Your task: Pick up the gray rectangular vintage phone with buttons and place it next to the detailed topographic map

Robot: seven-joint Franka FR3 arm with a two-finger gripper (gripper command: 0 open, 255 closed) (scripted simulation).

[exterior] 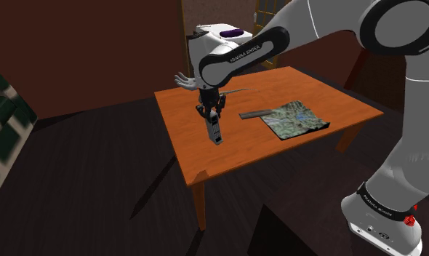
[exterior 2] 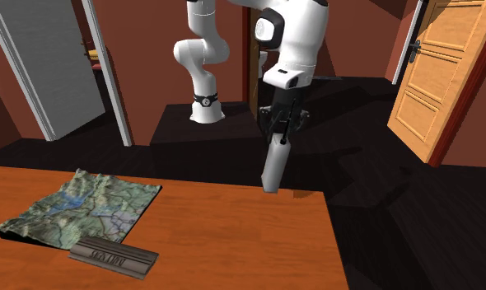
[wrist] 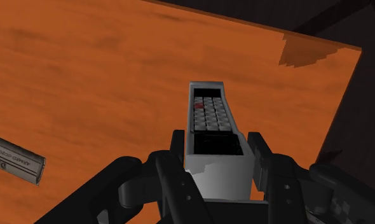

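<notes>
- Phone (exterior: 215, 129): a grey rectangular handset hanging long-end down from the gripper (exterior: 211, 110). It is over the left part of the table (exterior: 206, 156) in the shoulder view, at 9 o'clock from the map (exterior: 296, 118) and well apart from it. Its lower end appears clear of the table top.
- Phone, wrist view (wrist: 211, 127): the face shows a grid of small grey buttons, one red button at the grid's upper-left corner and a dark recess just beside the gripper (wrist: 218, 149).
- Phone, second exterior view (exterior 2: 273, 165): a plain pale grey side with no buttons in sight. It lies at 2 o'clock from the map (exterior 2: 81, 206), by the far edge of the table (exterior 2: 233, 239).
- Jaws: closed narrow on the phone's upper end, with one black finger (wrist: 178, 146) pressed to each long side.
- Table: an orange-brown top bearing four items, the map, a bar, a grey hand model and a long pointed object partly hidden behind the arm.
- Bar: a grey strip lying flat against the map's edge, at 10 o'clock from the map in the shoulder view and at 5 o'clock (exterior 2: 114, 255) in the second exterior view. The wrist view (wrist: 14, 159) shows lettering on it, too small to read.
- Map: a green-brown relief sheet with blue patches, lying flat with rumpled edges.
- Second exterior view also shows a grey door (exterior 2: 48, 66) at 10 o'clock and an orange panelled door (exterior 2: 447, 74) at 2 o'clock.
</notes>
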